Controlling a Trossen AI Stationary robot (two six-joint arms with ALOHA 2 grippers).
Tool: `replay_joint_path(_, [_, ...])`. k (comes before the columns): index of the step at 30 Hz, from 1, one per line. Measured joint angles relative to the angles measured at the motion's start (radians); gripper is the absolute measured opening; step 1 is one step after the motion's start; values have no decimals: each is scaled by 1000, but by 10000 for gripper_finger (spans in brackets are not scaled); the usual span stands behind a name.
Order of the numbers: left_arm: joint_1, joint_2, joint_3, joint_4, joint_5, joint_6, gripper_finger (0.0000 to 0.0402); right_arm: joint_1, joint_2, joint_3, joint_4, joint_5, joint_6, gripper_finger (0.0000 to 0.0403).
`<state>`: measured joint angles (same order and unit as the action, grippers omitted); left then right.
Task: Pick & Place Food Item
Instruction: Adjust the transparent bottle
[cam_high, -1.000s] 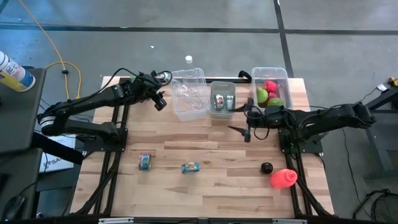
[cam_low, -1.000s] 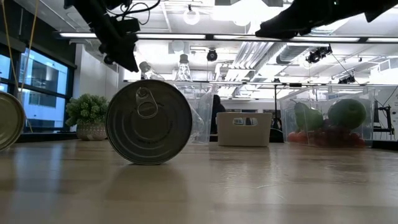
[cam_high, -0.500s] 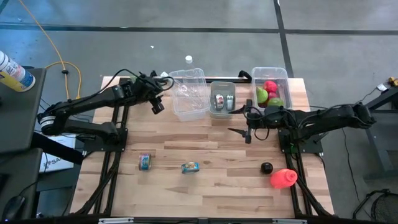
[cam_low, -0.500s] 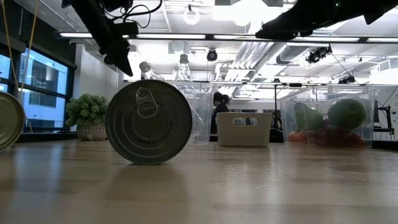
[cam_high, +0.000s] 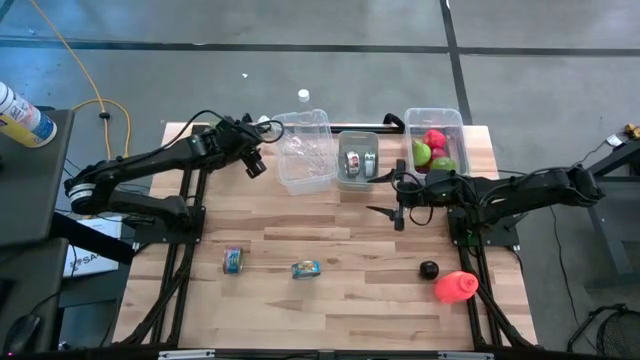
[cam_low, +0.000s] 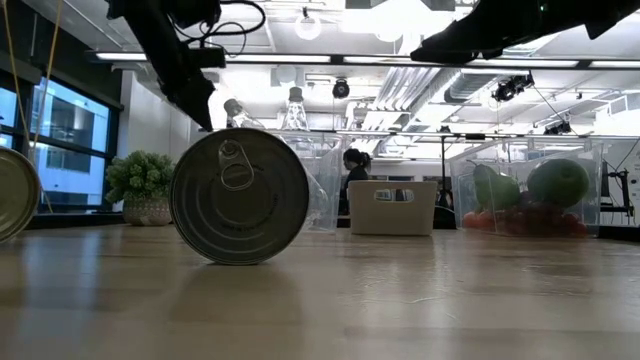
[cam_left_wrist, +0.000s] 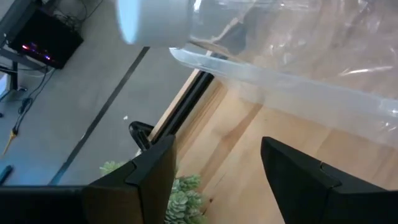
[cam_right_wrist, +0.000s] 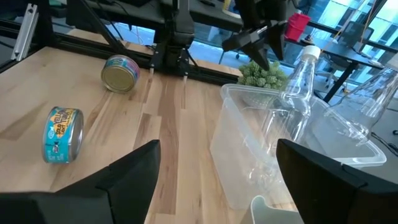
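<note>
Two tin cans lie on their sides on the table's near half: a blue-labelled one (cam_high: 306, 269) (cam_right_wrist: 63, 134) (cam_low: 240, 195) and another (cam_high: 233, 260) (cam_right_wrist: 121, 71) to its left. My left gripper (cam_high: 255, 162) (cam_left_wrist: 217, 174) hovers open and empty above the table, at the left wall of a clear bin (cam_high: 305, 150) holding empty plastic bottles. A bottle's white cap (cam_left_wrist: 152, 18) is just ahead of it. My right gripper (cam_high: 398, 212) (cam_right_wrist: 217, 186) hangs open and empty over the table's middle, in front of the bins.
A grey bin (cam_high: 357, 158) with cans and a clear bin (cam_high: 435, 145) with red and green fruit stand along the far edge. A small black item (cam_high: 429, 269) and a red one (cam_high: 456, 286) lie near the right near corner. A person (cam_low: 355, 165) shows in the room.
My left gripper has swayed slightly toward the table's left edge and back beside the clear bottle bin, staying open. The cans and my right arm have kept still.
</note>
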<state>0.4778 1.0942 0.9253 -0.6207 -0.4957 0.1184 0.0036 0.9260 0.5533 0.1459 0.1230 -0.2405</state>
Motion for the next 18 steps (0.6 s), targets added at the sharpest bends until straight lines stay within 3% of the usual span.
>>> replay_joint_path(10, [0, 21, 0, 0, 1, 47, 231, 0, 0, 0, -8, 0, 1, 309])
replay_joint_path(18, [0, 21, -12, -11, -13, 47, 300, 0, 0, 0, -8, 0, 2, 309])
